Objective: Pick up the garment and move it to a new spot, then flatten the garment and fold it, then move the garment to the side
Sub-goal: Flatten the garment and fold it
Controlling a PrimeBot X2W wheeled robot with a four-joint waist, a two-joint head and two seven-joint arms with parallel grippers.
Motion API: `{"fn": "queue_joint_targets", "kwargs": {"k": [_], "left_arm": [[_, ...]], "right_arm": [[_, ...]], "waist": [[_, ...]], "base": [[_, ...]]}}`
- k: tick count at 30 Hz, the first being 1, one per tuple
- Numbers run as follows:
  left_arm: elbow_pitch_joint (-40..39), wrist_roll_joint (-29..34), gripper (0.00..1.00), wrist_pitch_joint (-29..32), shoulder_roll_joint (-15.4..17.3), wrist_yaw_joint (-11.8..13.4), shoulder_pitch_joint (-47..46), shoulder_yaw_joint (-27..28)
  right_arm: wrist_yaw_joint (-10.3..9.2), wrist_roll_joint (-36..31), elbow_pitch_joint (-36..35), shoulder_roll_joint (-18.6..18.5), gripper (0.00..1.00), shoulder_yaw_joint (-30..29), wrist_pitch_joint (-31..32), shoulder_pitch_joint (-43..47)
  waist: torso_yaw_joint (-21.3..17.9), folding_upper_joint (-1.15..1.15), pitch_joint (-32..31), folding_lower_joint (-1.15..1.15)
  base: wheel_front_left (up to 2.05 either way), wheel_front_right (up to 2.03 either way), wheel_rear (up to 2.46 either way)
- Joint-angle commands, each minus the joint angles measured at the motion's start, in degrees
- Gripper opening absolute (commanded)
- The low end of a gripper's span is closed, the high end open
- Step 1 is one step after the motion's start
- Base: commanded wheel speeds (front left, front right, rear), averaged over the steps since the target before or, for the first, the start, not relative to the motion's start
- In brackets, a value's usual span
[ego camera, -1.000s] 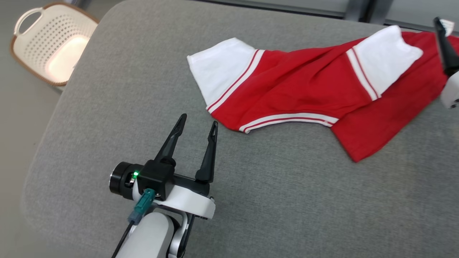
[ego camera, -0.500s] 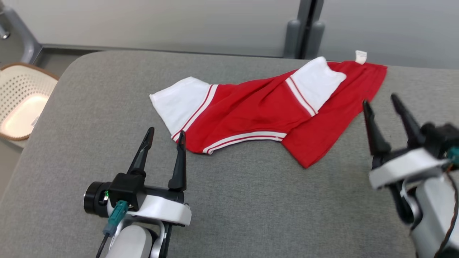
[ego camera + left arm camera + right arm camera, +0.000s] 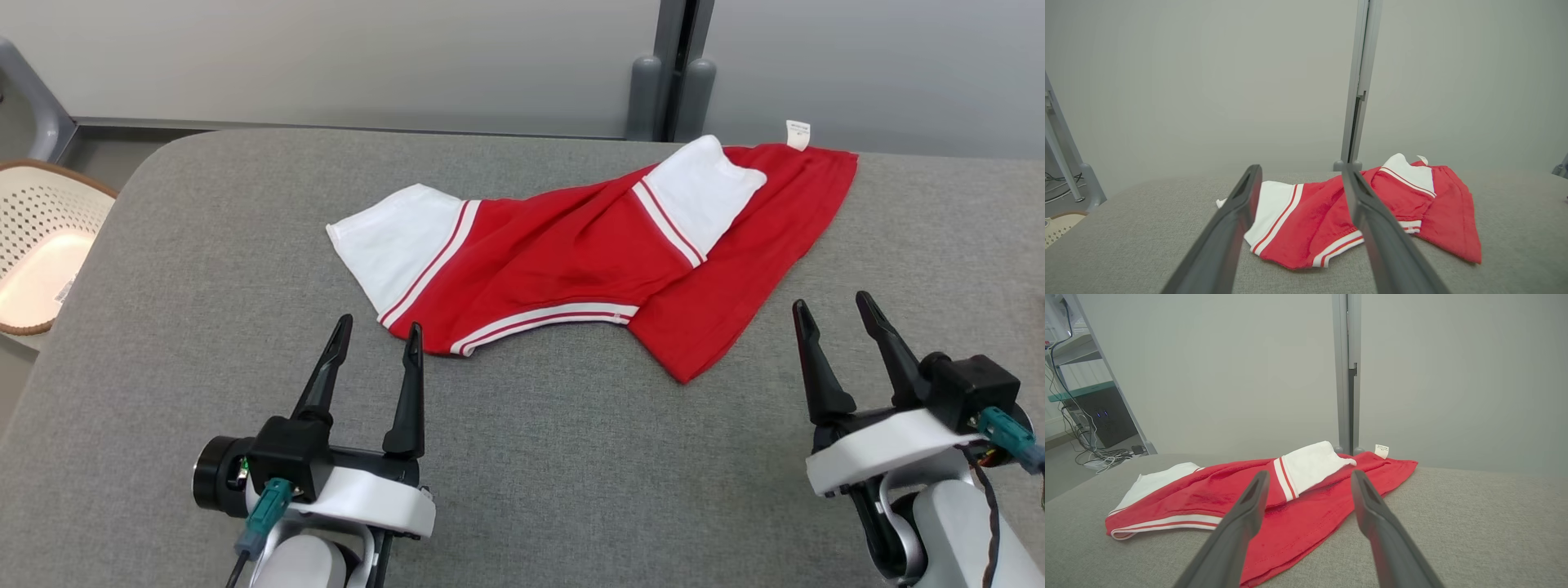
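both the left gripper (image 3: pixel 377 331) and the right gripper (image 3: pixel 833 306) stand wide apart, empty, near the red garment (image 3: pixel 571 261) but not touching it.

No readable text anywhere. Closest thing: white care tag (image 3: pixel 798 135) on the far corner of the red garment (image 3: pixel 571 261), upper right of head frame, with faint print lines too small to read. Small sticker (image 3: pixel 65 287) inside the laundry basket (image 3: pixel 49 208), left edge, equally illegible.
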Motion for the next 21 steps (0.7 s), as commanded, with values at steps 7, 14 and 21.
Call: {"fn": "queue_joint_targets", "kwargs": {"k": [7,14,21], "left_arm": [[-0.2,-1.5,1.00,0.0,0.2,0.5,-2.2,-2.4],[-1.3,-3.5,1.00,0.0,0.2,1.6,-4.4,-5.3],[-1.2,-4.6,1.00,0.0,0.2,2.3,-5.6,-6.9]], "right_arm": [[-0.06,3.0,2.5,0.6,1.00,-1.2,9.2,-6.0],[-0.04,8.5,9.4,-0.4,1.00,-2.0,14.6,-12.3],[-0.04,13.4,14.9,-1.3,1.00,-4.1,16.3,-17.2]], "waist": [[4.4,0.00,4.9,0.00],[9.0,0.00,8.8,0.00],[11.8,0.00,11.4,0.00]], "base": [[0.00,0.00,0.00],[0.00,0.00,0.00],[0.00,0.00,0.00]]}}
